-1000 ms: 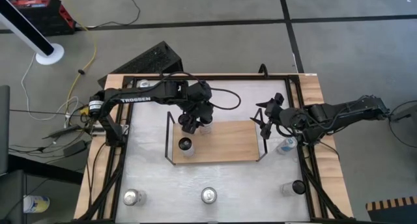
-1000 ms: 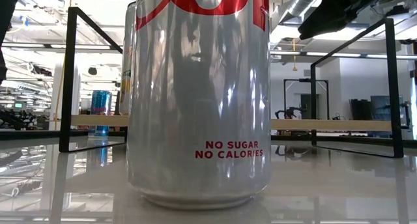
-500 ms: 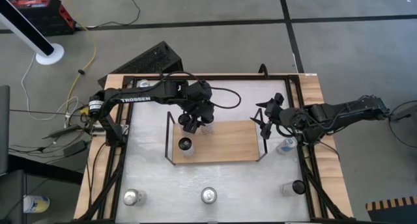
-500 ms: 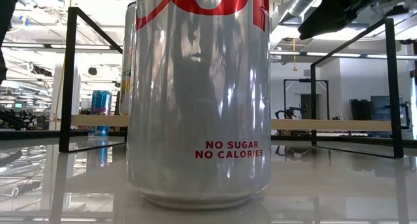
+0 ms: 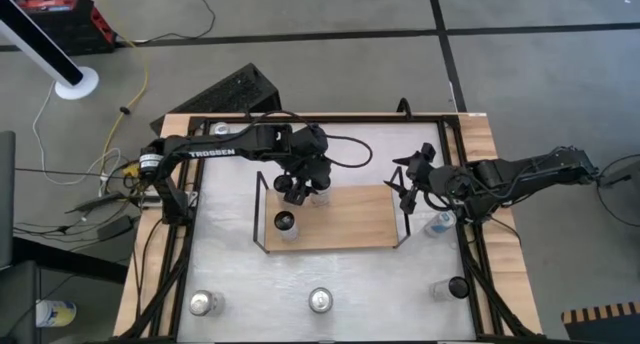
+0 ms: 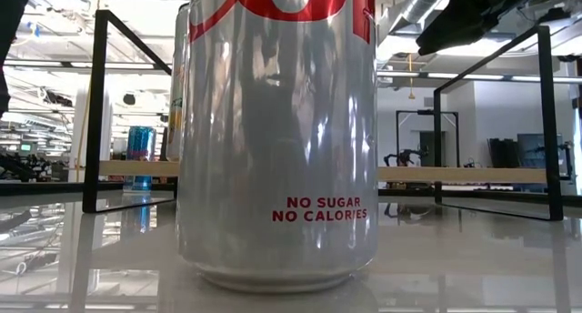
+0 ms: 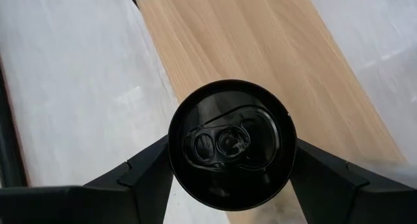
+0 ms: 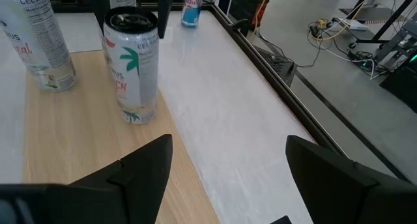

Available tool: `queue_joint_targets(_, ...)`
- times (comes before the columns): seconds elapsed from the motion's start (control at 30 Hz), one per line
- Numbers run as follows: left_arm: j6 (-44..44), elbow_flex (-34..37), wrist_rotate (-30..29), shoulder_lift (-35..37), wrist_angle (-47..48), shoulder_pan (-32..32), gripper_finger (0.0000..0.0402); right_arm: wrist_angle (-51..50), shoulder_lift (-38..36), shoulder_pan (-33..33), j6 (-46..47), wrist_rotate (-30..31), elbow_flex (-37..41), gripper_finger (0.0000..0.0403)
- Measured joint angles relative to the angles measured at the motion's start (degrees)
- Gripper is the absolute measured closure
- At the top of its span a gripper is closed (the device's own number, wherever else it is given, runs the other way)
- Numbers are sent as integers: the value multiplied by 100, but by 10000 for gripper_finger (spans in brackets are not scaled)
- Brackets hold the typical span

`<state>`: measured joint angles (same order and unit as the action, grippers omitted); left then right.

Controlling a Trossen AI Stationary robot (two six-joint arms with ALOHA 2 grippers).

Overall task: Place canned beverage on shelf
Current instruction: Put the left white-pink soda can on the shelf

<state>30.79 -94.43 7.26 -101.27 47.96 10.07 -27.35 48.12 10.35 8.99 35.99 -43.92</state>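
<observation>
The shelf [image 5: 350,216], a light-wood board in a black wire frame, lies mid-table. My left gripper [image 5: 310,187] is over its far left corner, shut on a white palm-print can [image 8: 133,68] with a black top [image 7: 229,142]. A second white can [image 5: 285,222] stands on its base on the board's left end. My right gripper [image 5: 405,184] is open and empty over the shelf's right end rail, and it also shows in the right wrist view [image 8: 228,185]. My left gripper pinches the palm-print can between its two fingers [image 7: 146,168], on opposite sides just below the top rim [image 8: 158,25]. The fingers come from above, pointing down. The can is upright, and its base [image 8: 133,117] appears to rest on the board near the shelf's far edge.
A large silver can [image 6: 277,140] stands close to the low camera, at the table's near edge [image 5: 320,300]. Two more cans [image 5: 205,302] [image 5: 452,286] stand along that edge. A white can [image 5: 440,224] stands right of the shelf, and a blue one [image 8: 191,12] beyond it.
</observation>
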Motion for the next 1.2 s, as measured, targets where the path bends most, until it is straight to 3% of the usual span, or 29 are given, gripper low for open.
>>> queue_joint_targets(1.2,-24,4,-175,98,540,-39,155,0,0,0,-2,0,0,78)
